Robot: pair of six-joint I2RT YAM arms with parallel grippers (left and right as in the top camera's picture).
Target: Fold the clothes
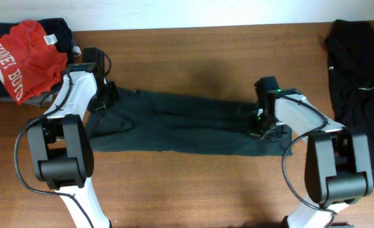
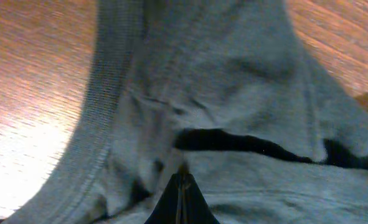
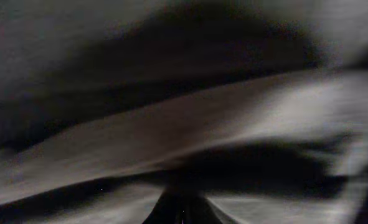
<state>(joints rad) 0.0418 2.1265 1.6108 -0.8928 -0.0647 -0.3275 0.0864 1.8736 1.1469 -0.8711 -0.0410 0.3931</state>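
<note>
A dark grey-green T-shirt (image 1: 180,123) lies stretched in a long band across the middle of the table. My left gripper (image 1: 109,96) is at its left end, with the fingers pressed together just above the cloth (image 2: 233,74); the closed fingertips (image 2: 182,180) show in the left wrist view. My right gripper (image 1: 261,126) is at the shirt's right end. In the blurred right wrist view its fingers (image 3: 182,208) are together against the cloth (image 3: 171,137).
A red garment with white lettering (image 1: 25,57) lies on a dark garment (image 1: 57,28) at the back left corner. A black garment (image 1: 357,63) lies along the right edge. Bare wooden table (image 1: 193,190) shows in front of the shirt.
</note>
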